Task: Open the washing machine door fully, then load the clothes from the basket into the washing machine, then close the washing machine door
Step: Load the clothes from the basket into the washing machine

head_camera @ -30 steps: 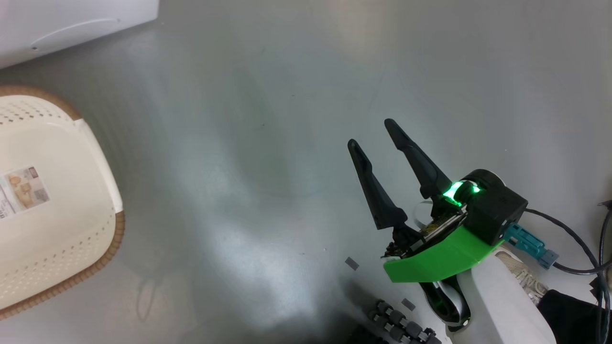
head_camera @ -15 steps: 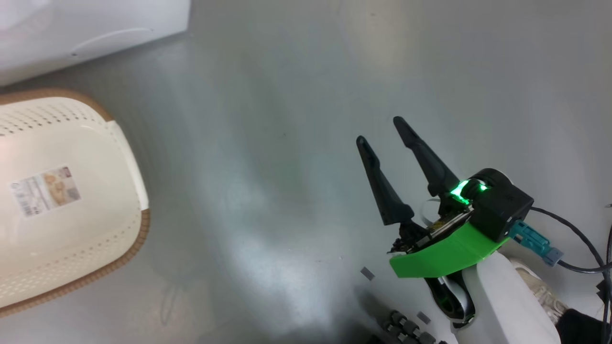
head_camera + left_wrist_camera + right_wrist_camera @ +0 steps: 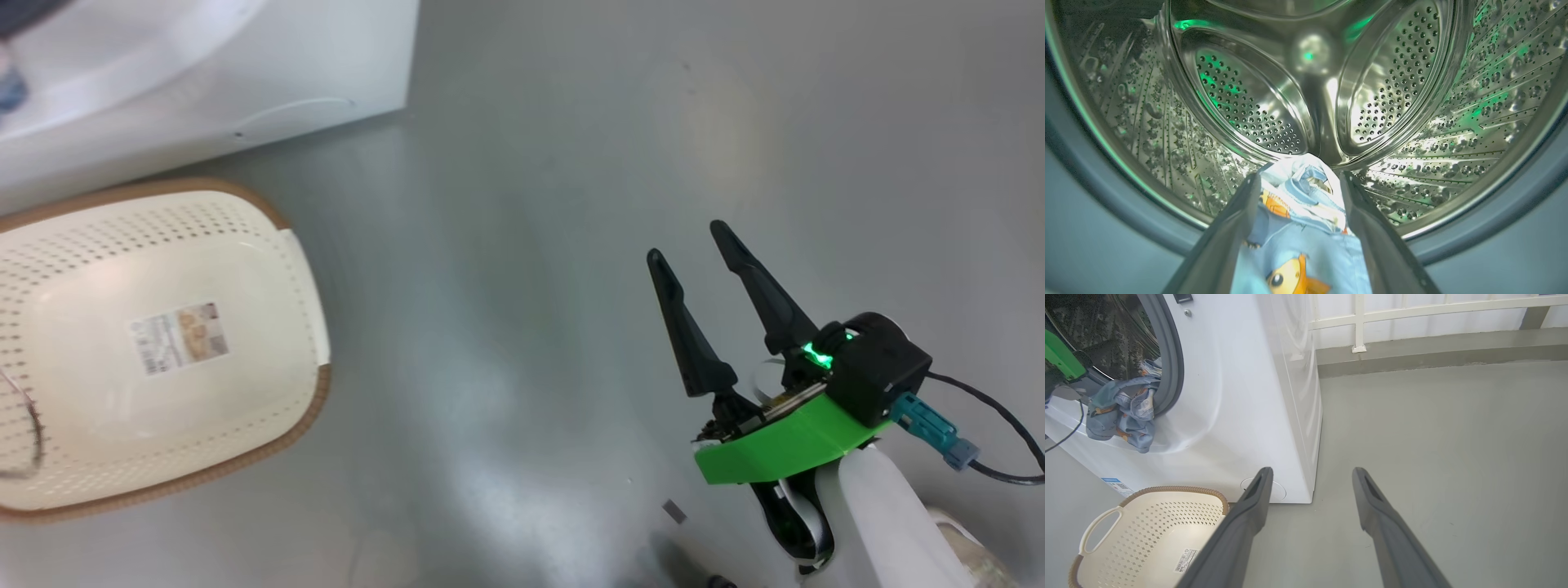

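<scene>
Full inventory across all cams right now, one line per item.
washing machine: one, white, behind the basket
drum: one, perforated steel, inside the machine
clothes: one bundle, light blue with orange figures, draped over the opening's lower lip
basket: one, cream with brown rim, on the floor, no clothes in it
railing: one, white, beyond the machine
floor: grey, underneath everything
left end effector: one, dark fingers, open, at the drum mouth, clothes between its fingers
right end effector: one, dark fingers, open, above the floor right of the basket
</scene>
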`<state>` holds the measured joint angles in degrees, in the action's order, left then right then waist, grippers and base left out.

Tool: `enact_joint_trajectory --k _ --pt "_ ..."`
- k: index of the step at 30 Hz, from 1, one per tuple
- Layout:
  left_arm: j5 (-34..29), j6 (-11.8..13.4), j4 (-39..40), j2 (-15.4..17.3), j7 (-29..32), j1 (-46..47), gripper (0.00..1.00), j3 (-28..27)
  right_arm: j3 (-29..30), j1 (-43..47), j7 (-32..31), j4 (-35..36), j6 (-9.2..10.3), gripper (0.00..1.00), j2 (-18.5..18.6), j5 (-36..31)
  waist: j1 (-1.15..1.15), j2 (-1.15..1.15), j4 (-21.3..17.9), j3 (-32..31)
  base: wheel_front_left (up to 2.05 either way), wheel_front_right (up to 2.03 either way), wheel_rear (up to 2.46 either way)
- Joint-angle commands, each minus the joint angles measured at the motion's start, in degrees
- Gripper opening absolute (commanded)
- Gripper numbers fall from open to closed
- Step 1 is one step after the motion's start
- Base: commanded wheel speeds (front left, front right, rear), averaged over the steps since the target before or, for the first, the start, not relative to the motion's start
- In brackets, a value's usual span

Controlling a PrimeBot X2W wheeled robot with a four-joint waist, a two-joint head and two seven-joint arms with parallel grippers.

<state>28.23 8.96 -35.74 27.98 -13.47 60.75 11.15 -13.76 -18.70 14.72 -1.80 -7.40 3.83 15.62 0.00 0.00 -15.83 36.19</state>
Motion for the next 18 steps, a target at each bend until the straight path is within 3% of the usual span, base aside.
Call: enact_joint_trajectory --k 1,5,12,18 --pt "0.8 0.9 4.3 2.6 -0.4 -3.9 1.0 -1.7 -0.6 2.2 0.3 1.2 -0.09 1.0 0.1 -0.9 0.0 0.0 2.5 -2.3 0.0 0.0 0.0" --pt "1.4 2.8 11.9 2.1 -0.4 -11.0 1.0 -2.1 0.2 2.8 0.3 1.4 -0.09 1.0 0.4 -1.4 0.0 0.0 3.7 -3.2 0.0 0.0 0.0" --pt "0.9 8.7 30.2 0.7 0.1 -28.6 1.0 -1.6 1.6 4.0 0.3 1.2 -0.09 1.0 1.0 -2.5 0.0 0.0 6.1 -5.8 0.0 0.0 0.0" --pt "-0.1 13.0 39.7 -1.2 0.3 -41.2 1.0 0.2 2.1 5.0 0.2 0.3 -0.09 1.0 1.7 -3.3 0.0 0.0 7.7 -9.0 0.0 0.0 0.0"
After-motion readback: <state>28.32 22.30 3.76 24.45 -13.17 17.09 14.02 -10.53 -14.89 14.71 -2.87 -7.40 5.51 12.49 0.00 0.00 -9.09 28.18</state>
